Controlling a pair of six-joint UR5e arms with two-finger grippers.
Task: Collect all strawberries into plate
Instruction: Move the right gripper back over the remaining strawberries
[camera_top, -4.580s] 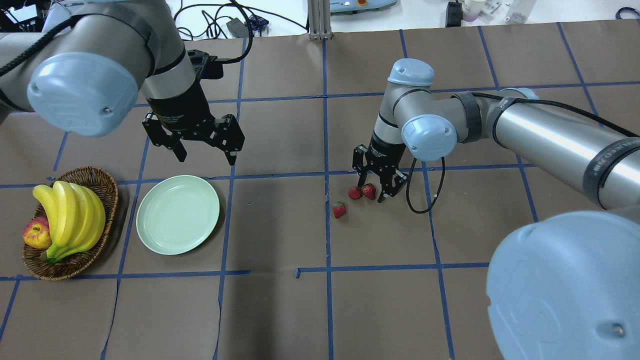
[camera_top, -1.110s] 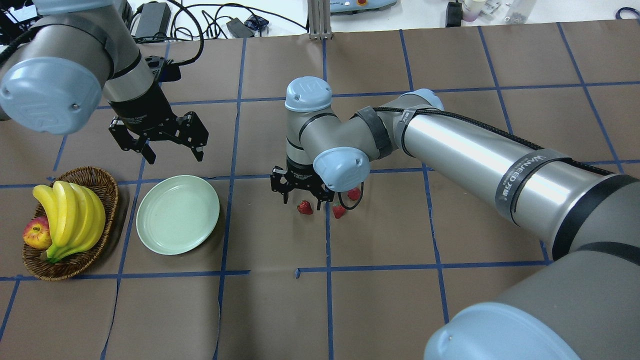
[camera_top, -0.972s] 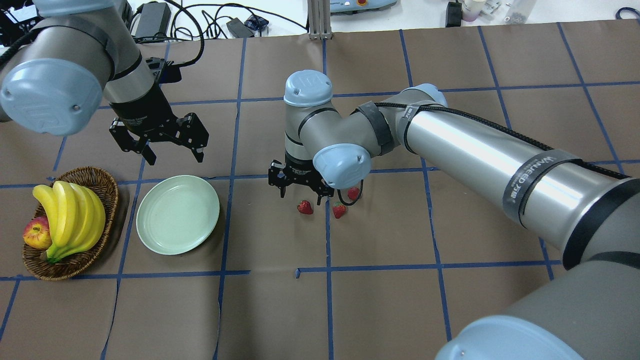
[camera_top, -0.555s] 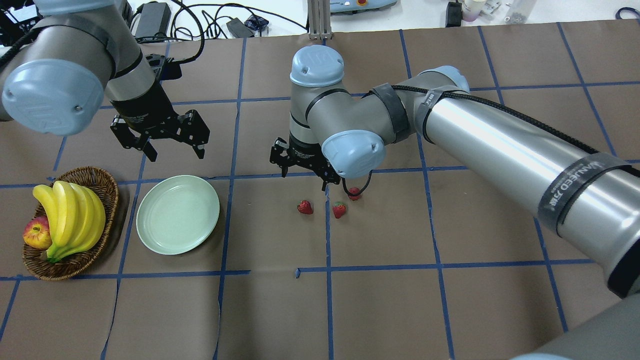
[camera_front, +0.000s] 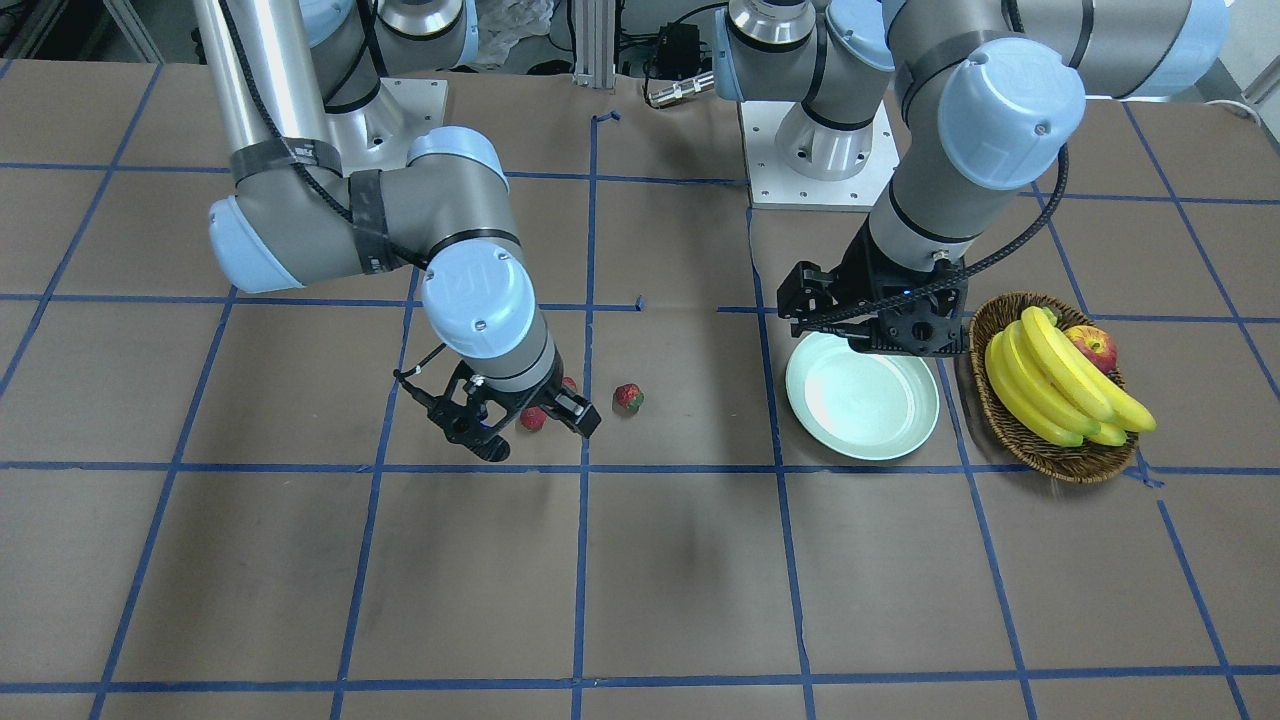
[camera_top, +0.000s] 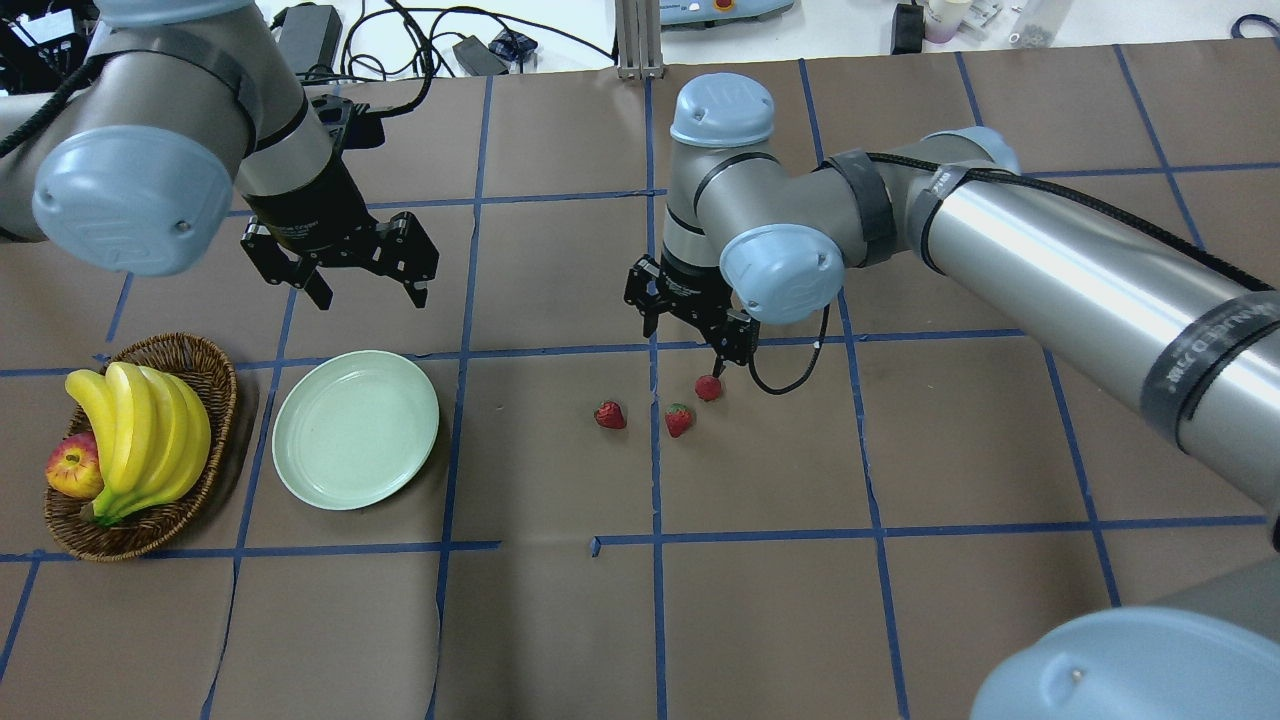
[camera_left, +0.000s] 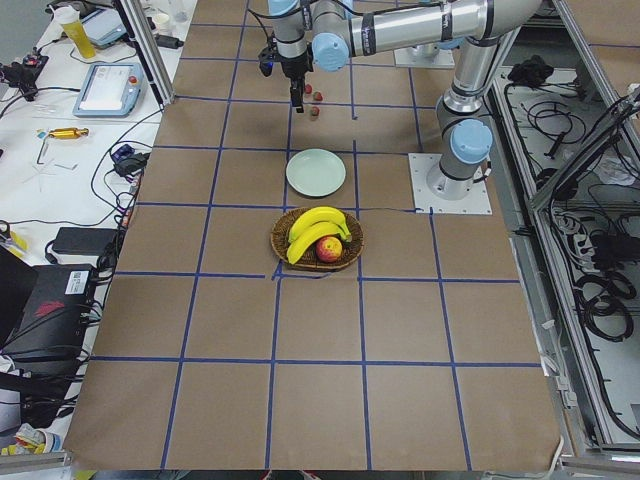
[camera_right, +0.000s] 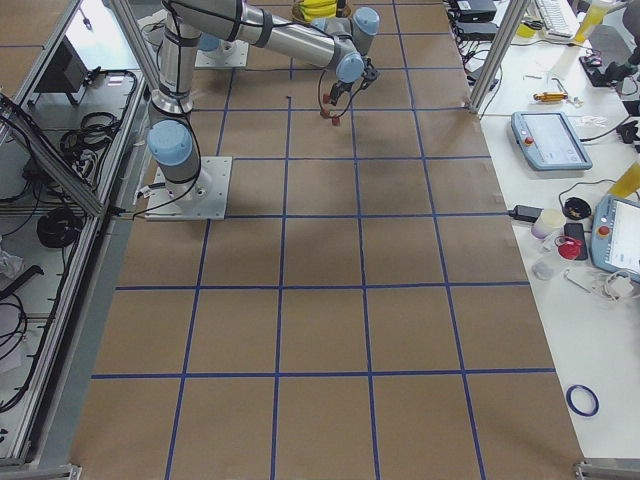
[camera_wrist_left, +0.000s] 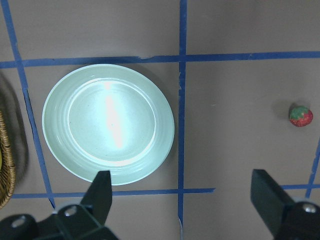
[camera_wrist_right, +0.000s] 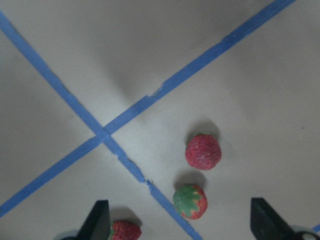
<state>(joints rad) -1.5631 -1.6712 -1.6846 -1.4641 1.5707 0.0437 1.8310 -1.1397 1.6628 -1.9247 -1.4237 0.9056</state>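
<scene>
Three small red strawberries lie on the brown paper mid-table: one (camera_top: 610, 414) nearest the plate, one (camera_top: 679, 420) and one (camera_top: 708, 387). The right wrist view shows all three (camera_wrist_right: 203, 151) (camera_wrist_right: 190, 201) (camera_wrist_right: 125, 231). My right gripper (camera_top: 684, 345) hangs open and empty just above and behind the berries. The pale green plate (camera_top: 355, 428) is empty. My left gripper (camera_top: 370, 298) hovers open and empty behind the plate. The left wrist view shows the plate (camera_wrist_left: 108, 125) and one strawberry (camera_wrist_left: 300, 115).
A brown wicker basket (camera_top: 215, 375) with bananas and an apple stands left of the plate, close to its rim. Blue tape lines cross the brown paper. Cables and gear lie beyond the table's far edge.
My right gripper rose from the strawberry nearest the plate, left it lying there, and moved right and back over the other two. My left gripper shifted slightly right.
</scene>
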